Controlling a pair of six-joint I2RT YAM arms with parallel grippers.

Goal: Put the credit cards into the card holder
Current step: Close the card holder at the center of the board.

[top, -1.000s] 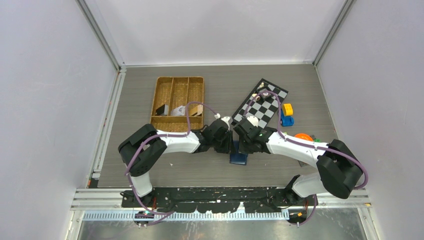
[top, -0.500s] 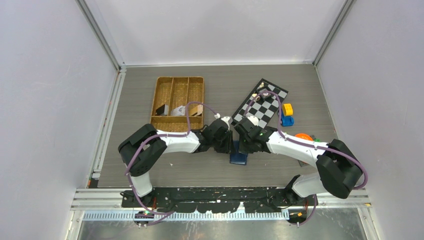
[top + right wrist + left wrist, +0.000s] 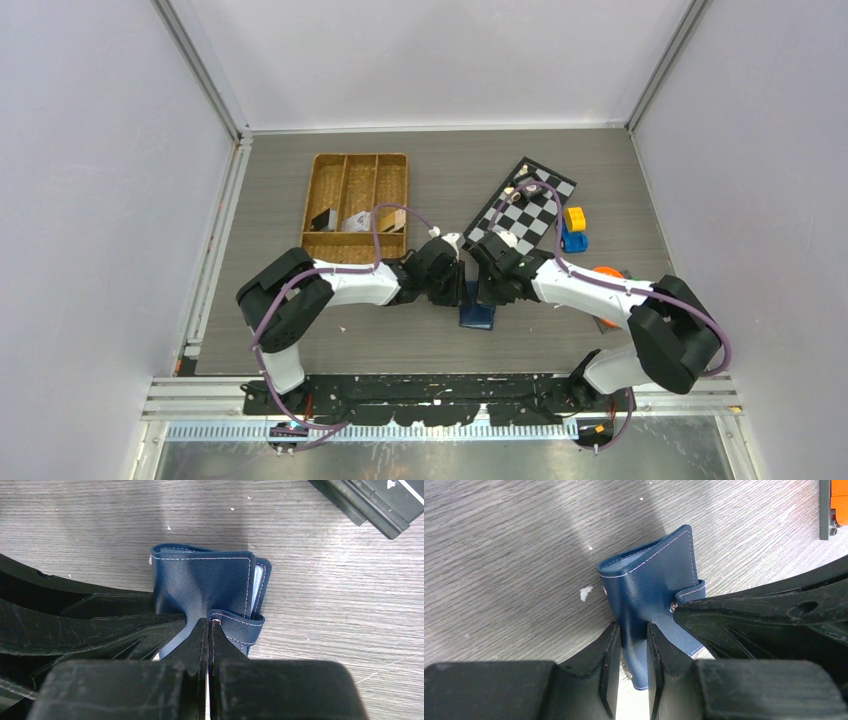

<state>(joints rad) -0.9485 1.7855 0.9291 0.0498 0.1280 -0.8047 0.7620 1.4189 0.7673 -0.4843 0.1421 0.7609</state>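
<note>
The navy-blue card holder stands partly raised off the table between both grippers. My left gripper is shut on the holder's folded spine. My right gripper is shut with its tips pinching the end of the snap tab, which wraps round the holder. The right fingers press against the holder's cover in the left wrist view. Credit cards lie in the wicker tray: a dark one, a white one and a tan one.
The brown wicker tray sits at the back left. A checkerboard lies at the back right, with a yellow block, a blue toy car and an orange object beside it.
The right arm's elbow has eased slightly to the left. Both grippers and the card holder stay where they were.
</note>
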